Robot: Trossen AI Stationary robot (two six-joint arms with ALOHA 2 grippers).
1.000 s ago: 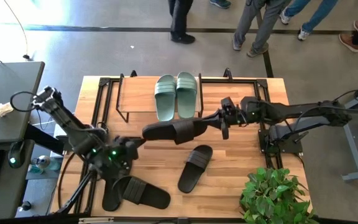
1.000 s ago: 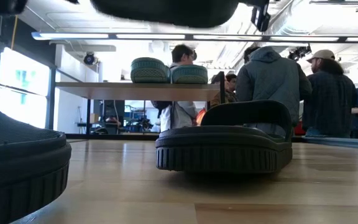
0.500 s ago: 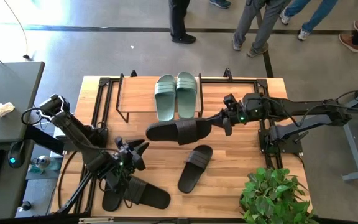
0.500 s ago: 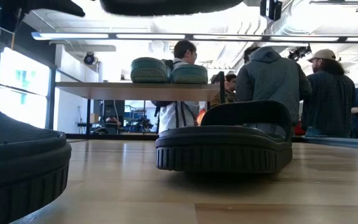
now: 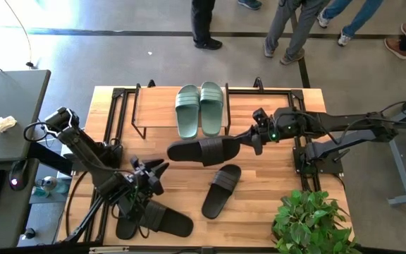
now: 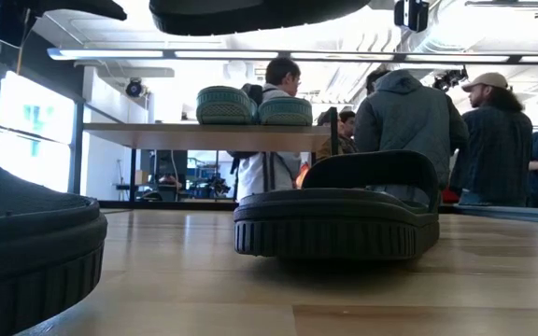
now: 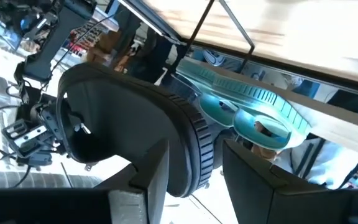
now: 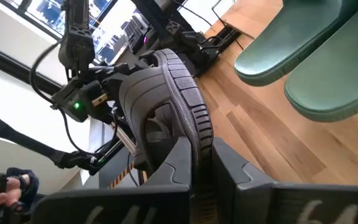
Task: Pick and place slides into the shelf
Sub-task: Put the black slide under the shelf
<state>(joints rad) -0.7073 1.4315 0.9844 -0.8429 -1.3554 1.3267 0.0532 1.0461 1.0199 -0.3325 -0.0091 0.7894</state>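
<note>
A black slide (image 5: 203,150) hangs above the table's middle, with my right gripper (image 5: 249,139) shut on it. My left gripper (image 5: 159,168) stands open just short of that slide's free end, a small gap between them; in the left wrist view the slide (image 7: 135,137) shows beyond its fingers. A sage-green pair (image 5: 199,109) rests sole-down on the shelf (image 5: 154,109) at the far side. Another black slide (image 5: 220,190) lies on the table. Two more black slides (image 5: 157,219) lie overlapping near the front left. My right gripper pinches the black slide's end nearest the right arm (image 8: 194,134) between its two fingers, across the ribbed sole edge. The fingers come about level from the table's right, along the slide's length. The slide is lifted clear and reaches toward the table's left.
A potted plant (image 5: 309,219) fills the near right corner. The right arm's base (image 5: 316,159) stands at the table's right. Several people stand beyond the far edge (image 6: 409,131). A grey desk (image 5: 5,120) is left of the table.
My left gripper has sunk and rolled its wrist, ending just below the hanging slide's free end; it stays open. My right gripper has rolled and risen slightly, carrying the black slide a little toward the table's right.
</note>
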